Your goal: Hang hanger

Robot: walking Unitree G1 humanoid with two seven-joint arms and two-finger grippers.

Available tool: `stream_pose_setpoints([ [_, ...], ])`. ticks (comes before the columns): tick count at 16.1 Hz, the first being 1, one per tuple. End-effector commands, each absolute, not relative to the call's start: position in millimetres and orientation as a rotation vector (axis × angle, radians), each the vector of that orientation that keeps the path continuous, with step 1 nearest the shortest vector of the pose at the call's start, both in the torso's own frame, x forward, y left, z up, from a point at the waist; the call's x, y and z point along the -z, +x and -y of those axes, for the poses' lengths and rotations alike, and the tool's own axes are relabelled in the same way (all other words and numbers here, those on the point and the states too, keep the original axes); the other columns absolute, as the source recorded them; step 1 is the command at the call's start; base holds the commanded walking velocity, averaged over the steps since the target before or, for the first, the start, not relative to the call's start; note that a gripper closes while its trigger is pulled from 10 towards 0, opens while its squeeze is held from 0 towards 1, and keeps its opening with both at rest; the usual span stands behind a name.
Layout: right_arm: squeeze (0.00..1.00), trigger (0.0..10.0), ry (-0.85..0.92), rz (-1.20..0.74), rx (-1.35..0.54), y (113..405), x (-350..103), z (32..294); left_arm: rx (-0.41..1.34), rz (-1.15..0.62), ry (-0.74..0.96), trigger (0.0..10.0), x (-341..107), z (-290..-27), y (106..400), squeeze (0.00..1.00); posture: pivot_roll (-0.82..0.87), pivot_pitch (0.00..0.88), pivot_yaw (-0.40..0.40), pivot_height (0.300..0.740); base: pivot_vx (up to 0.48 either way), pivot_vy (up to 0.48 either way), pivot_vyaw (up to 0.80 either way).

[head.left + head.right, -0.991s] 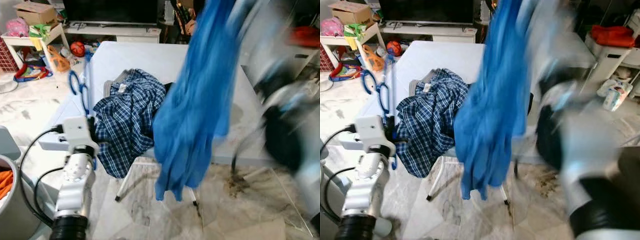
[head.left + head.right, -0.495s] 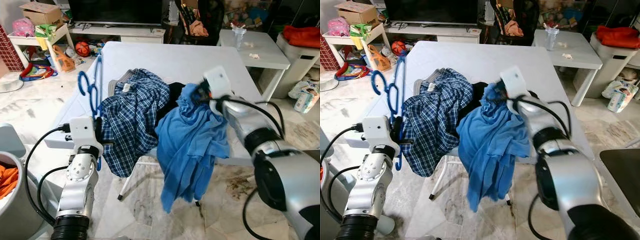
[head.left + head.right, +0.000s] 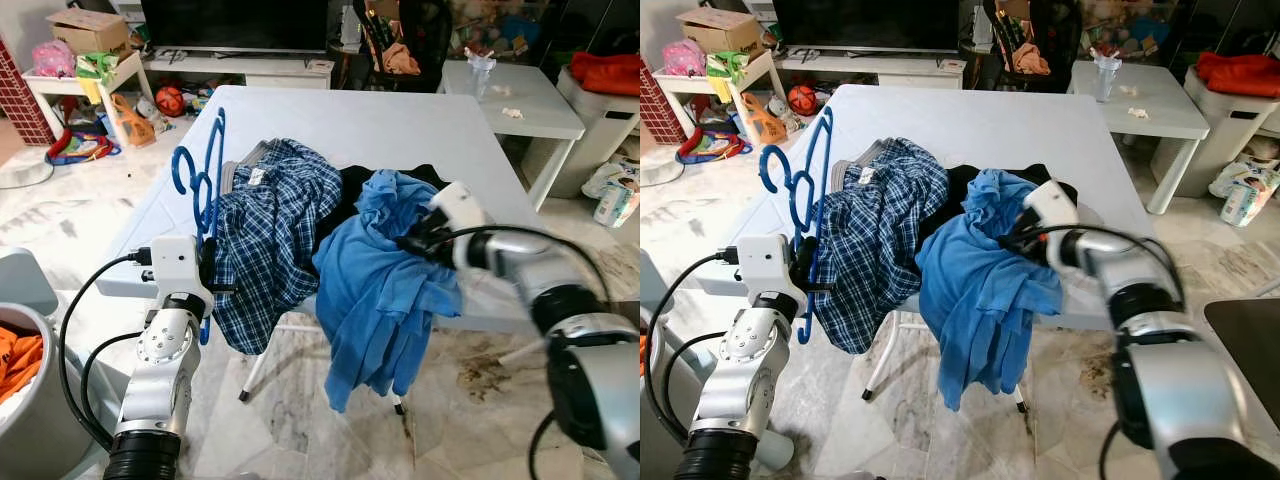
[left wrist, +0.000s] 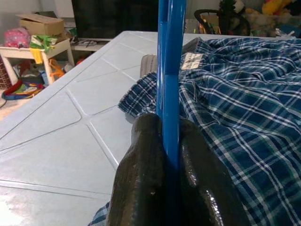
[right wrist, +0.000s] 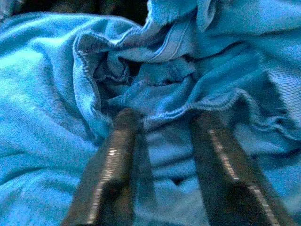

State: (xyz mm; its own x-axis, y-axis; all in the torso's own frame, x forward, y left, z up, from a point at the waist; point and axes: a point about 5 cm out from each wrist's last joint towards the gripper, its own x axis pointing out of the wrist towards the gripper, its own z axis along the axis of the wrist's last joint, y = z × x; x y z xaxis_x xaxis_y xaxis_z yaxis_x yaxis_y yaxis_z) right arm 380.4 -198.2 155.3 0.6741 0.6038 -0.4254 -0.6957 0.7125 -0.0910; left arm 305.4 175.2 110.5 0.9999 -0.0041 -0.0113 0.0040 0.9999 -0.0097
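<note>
Shirts [image 3: 275, 230] (hanger [image 3: 197, 180] leftward) on table [image 3: 340, 120].

Silver jointed left arm [image 3: 160, 375] with white wrist block, looping black cables; each end effector has 2 glossy black fingers [image 5: 110, 179].

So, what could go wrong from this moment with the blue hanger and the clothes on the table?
1. The blue shirt hangs well over the white table's edge; with the right gripper open on it, it may slide to the floor.
2. The left gripper pinches the blue hanger on one thin bar, so it may twist.
3. The hanger could snag the plaid shirt beside it.
</note>
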Motion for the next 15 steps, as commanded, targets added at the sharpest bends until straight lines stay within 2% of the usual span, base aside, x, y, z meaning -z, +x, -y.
stream_pose_setpoints([
  [1,1.00,10.0,-0.243,-0.372,-0.768,379,-159,199,0.016,-0.016,0.002,10.0,-112,-175,308,0.00,-0.05,0.000,0.014,0.740,0.000,0.000,0.00],
  [5,1.00,10.0,-0.220,-0.357,-0.753,376,-160,204,0.032,-0.022,-0.001,10.0,-111,-171,308,0.00,-0.05,0.000,0.018,0.740,0.000,0.000,0.00],
  [9,1.00,10.0,-0.235,-0.413,-1.007,355,-150,195,0.029,-0.026,0.003,10.0,-111,-175,307,0.00,-0.05,0.000,0.017,0.740,0.000,0.000,0.00],
  [11,1.00,10.0,-0.240,-0.427,-1.045,350,-145,190,0.029,-0.026,0.001,10.0,-111,-174,307,0.00,-0.05,0.000,0.017,0.740,0.000,0.000,0.00],
  [15,1.00,10.0,-0.338,-0.430,-1.019,345,-129,176,0.038,-0.029,-0.002,10.0,-110,-172,308,0.00,-0.06,0.000,0.017,0.740,0.000,0.000,0.00],
])
